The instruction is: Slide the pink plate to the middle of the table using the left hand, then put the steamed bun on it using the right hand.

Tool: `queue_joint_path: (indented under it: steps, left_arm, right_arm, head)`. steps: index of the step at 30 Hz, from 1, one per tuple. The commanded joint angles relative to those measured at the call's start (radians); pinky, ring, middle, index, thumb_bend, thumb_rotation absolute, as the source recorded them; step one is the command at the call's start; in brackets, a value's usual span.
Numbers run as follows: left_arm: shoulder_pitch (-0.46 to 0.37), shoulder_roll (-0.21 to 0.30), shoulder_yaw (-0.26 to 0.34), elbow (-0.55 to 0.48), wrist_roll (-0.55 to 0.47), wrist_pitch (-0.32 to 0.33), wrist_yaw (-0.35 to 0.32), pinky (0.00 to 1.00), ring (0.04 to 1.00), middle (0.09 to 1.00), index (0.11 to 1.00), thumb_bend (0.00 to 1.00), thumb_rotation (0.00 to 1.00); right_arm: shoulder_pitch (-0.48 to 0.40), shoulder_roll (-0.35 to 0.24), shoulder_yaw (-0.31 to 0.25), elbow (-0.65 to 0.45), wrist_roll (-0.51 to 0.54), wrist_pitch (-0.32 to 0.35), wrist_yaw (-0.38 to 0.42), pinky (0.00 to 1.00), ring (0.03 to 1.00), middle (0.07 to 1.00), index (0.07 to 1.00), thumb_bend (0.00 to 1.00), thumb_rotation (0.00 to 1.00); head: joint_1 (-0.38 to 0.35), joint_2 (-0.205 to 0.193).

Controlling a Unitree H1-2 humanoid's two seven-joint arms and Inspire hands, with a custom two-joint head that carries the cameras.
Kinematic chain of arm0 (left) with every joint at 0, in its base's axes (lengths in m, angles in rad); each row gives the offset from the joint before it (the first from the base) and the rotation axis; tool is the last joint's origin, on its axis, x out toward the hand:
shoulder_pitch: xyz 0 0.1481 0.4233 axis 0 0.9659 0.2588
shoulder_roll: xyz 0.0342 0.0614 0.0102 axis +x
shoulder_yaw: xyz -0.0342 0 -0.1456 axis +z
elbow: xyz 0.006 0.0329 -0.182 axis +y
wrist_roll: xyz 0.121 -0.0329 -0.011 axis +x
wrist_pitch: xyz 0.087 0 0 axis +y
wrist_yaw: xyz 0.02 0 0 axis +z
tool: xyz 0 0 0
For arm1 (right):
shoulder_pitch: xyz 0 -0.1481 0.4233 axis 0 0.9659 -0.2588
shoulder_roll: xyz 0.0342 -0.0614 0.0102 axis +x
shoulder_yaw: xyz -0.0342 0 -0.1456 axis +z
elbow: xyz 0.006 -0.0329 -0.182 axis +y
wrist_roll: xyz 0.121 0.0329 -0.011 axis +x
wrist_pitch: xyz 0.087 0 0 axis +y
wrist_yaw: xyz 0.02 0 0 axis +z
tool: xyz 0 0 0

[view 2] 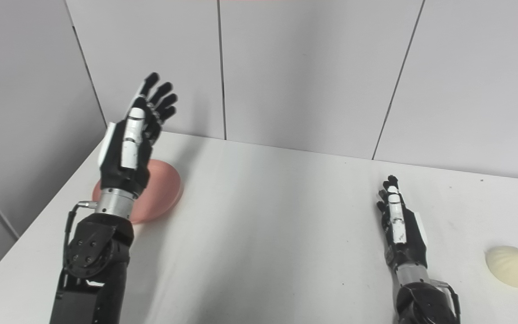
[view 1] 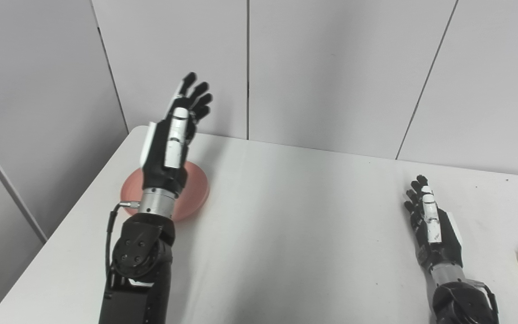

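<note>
The pink plate (view 1: 196, 189) lies on the white table (view 1: 286, 225) near its far left corner, partly hidden behind my left forearm. My left hand (view 1: 173, 135) is raised above the plate, open and empty, fingers stretched up and apart. The cream steamed bun (view 2: 512, 266) lies at the right side of the table. My right hand (view 2: 398, 225) rests low over the table to the left of the bun, open and empty, fingers straight.
Grey wall panels (view 1: 331, 67) stand right behind the table's far edge. The table's left edge (view 1: 74, 211) runs close beside the plate. A broad bare stretch of tabletop lies between the two hands.
</note>
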Motion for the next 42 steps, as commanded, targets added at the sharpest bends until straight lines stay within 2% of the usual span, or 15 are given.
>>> queue_joint_path:
  steps: [1,6,14,22,33,35,42]
  left_arm:
    - [-0.049,0.028,0.024,-0.025,-0.026,-0.050,0.014,0.95,0.923,0.939,0.943,0.46,1.00]
    - [-0.052,0.055,0.083,-0.009,-0.056,-0.066,0.042,0.95,0.924,0.936,0.941,0.44,1.00]
    - [-0.050,0.121,0.198,0.077,-0.148,-0.129,0.061,0.95,0.935,0.946,0.953,0.46,1.00]
    - [-0.045,0.172,0.268,0.153,-0.216,-0.154,0.075,0.96,0.947,0.958,0.966,0.48,1.00]
    - [-0.055,0.218,0.316,0.298,-0.288,-0.177,0.078,0.97,0.929,0.940,0.946,0.46,0.98]
    - [-0.059,0.225,0.322,0.328,-0.306,-0.177,0.071,0.97,0.927,0.937,0.944,0.45,0.95]
    - [-0.070,0.250,0.320,0.434,-0.322,-0.194,0.056,0.95,0.922,0.935,0.946,0.44,0.95]
  right_arm:
    - [0.042,-0.035,-0.018,0.054,-0.009,0.027,-0.013,1.00,1.000,1.000,1.000,0.19,1.00]
    - [0.043,-0.035,-0.021,0.047,-0.012,0.031,-0.016,1.00,1.000,1.000,1.000,0.19,1.00]
    - [0.044,-0.038,-0.020,0.032,-0.016,0.055,-0.020,1.00,1.000,1.000,1.000,0.17,1.00]
    - [0.045,-0.039,-0.021,0.028,-0.007,0.053,-0.011,1.00,1.000,1.000,1.000,0.16,1.00]
    - [0.045,-0.039,-0.025,0.030,-0.004,0.050,-0.008,1.00,1.000,1.000,1.000,0.15,1.00]
    - [0.047,-0.037,-0.026,0.021,-0.004,0.059,-0.011,1.00,1.000,1.000,1.000,0.15,1.00]
    - [0.049,-0.035,-0.027,0.014,-0.002,0.059,-0.010,1.00,1.000,1.000,1.000,0.14,1.00]
  head:
    - [0.003,0.001]
    - [0.008,0.002]
    - [0.016,0.006]
    - [0.021,0.011]
    - [0.027,0.016]
    - [0.027,0.018]
    - [0.026,0.021]
